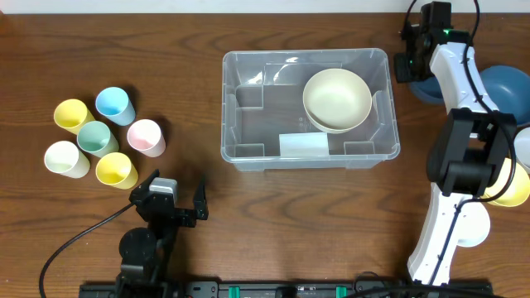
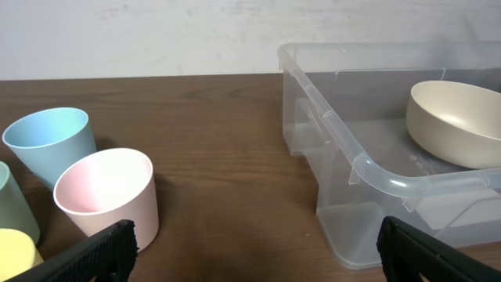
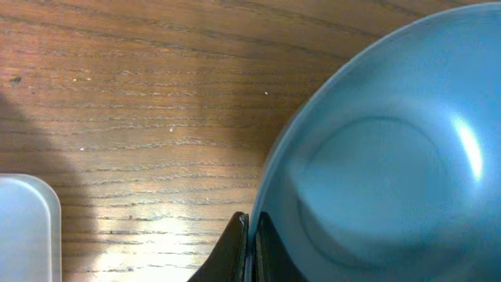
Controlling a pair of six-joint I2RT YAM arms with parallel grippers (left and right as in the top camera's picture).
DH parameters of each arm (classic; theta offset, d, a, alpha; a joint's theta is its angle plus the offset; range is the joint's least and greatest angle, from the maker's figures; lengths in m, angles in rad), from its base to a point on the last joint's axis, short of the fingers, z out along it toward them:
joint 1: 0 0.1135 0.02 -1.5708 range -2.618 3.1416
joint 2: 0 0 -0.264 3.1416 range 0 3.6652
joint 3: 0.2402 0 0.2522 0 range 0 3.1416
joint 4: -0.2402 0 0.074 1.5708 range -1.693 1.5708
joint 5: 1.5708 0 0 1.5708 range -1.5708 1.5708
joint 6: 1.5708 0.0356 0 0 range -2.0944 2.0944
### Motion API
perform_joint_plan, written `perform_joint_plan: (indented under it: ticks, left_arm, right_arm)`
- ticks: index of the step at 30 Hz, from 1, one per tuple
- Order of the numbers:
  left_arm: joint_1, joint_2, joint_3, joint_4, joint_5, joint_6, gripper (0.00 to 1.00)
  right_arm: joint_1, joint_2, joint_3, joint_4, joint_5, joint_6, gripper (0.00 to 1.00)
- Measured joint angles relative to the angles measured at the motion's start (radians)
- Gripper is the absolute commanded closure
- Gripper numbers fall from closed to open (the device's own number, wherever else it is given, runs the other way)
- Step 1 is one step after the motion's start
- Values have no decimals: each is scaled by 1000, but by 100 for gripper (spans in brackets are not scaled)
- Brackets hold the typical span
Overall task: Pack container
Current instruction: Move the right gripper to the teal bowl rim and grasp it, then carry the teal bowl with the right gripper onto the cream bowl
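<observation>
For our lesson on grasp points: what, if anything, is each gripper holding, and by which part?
The right gripper pinches the blue bowl by its rim. The left gripper is open and holds nothing.

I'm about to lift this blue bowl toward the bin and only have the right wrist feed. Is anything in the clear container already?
Observer: Yes, a cream bowl sits in the right half of the clear container.
Operator: Where is the left arm?
Observer: The left gripper is open near the front table edge, apart from the container.
Operator: Anything else on the table over there?
Observer: Six pastel cups stand clustered on the table, left of the container.
</observation>
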Motion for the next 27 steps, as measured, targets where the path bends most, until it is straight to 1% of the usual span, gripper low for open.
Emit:
perform_joint_plan:
  ticks: [8,11,13,22,24,27]
  left_arm:
    - [0,0,0,0,0,0,2]
    - [0,0,0,0,0,0,2]
    - [0,0,0,0,0,0,2]
    - [0,0,0,0,0,0,2]
    - [0,0,0,0,0,0,2]
    - [0,0,0,0,0,0,2]
  right_arm:
    - [-16,0,2,0,1,0,99]
    - [-16,4,39,-35,1,1,99]
    - [-16,6,89,-74,-1,1,99]
    - [-6,-11,452,-278,-16,27,99]
    - [8,-34,513,-335,-39,42,99]
    - [42,-82,552,-390,-78,61,99]
